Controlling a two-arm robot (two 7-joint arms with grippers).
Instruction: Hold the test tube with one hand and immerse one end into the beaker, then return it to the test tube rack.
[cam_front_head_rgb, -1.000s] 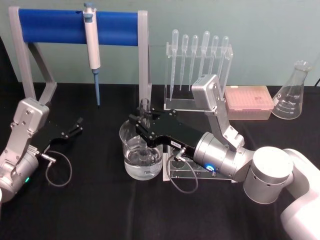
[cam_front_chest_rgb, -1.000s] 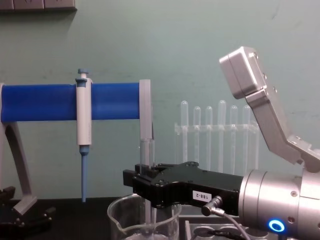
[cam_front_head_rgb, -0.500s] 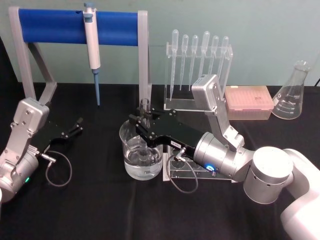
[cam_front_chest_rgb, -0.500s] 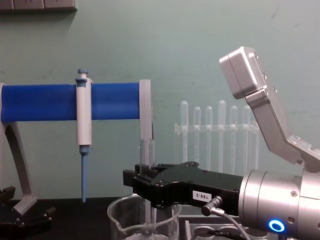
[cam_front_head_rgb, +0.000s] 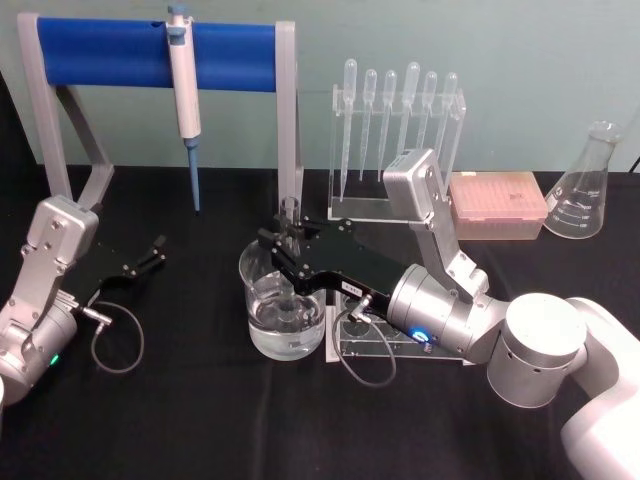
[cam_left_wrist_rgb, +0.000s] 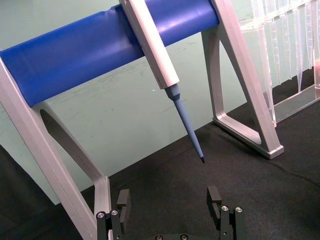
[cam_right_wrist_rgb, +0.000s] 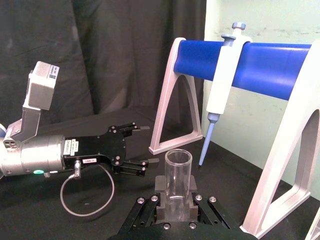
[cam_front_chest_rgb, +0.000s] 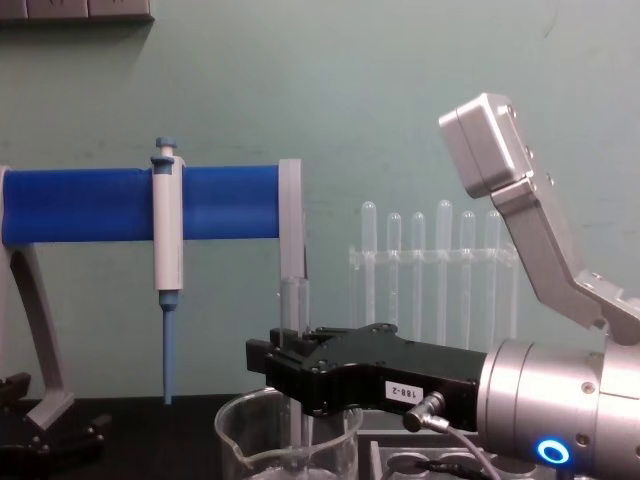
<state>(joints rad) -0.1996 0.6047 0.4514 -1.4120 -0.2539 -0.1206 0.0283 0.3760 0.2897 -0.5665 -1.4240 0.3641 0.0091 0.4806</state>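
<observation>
Now right gripper clamps clear, upright test tube in beaker — left gripper parted.

Head view: high, looking down over the whole bench
Chest view: low, level, facing 12 o'clock
Left wrist view: close to bench, facing blue stand
Right wrist view: facing 10 o'clock
Shared: blue stand, all four
</observation>
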